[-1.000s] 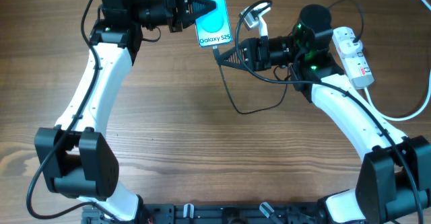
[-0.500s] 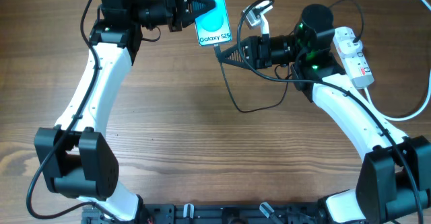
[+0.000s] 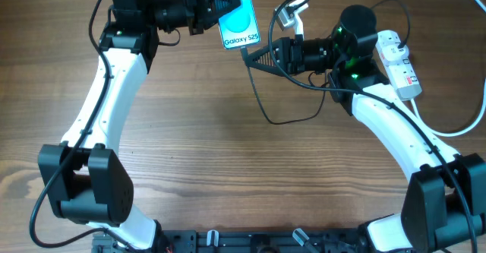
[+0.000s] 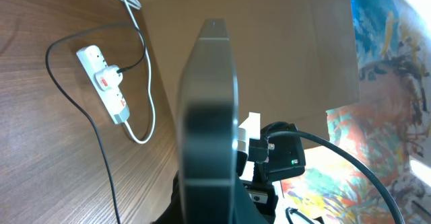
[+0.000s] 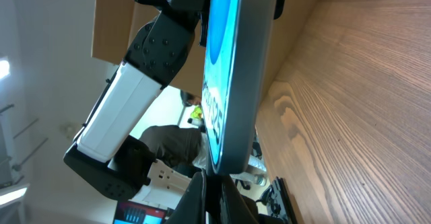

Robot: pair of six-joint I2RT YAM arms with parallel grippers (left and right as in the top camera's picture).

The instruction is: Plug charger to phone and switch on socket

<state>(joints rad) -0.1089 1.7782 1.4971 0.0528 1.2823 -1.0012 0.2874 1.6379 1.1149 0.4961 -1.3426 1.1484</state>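
Right now I judge the plugging step to be in hand. My left gripper (image 3: 218, 7) is clenched on the phone (image 3: 238, 14), holding it up off the bench (image 3: 228, 169) at the far middle, screen facing up, with the lettered bottom edge turned toward my right arm. My right gripper (image 3: 254, 58) is clamped on the plug end of the charger (image 3: 262, 110), its tip right at that bottom edge. From my right wrist view the plug meets the edge of the phone, but I cannot tell whether it is fully seated in the port or only touching it. The rest of the black cable loops down onto the bench and back toward the far right.

The socket (image 3: 396, 61) lies at the far right, well apart from the phone, and its red switches (image 3: 411, 76) have nothing on them.

Next, I think, comes a short straight push along the phone's length while my left holds firm. Then my right lets go and swings to the socket to press a switch.
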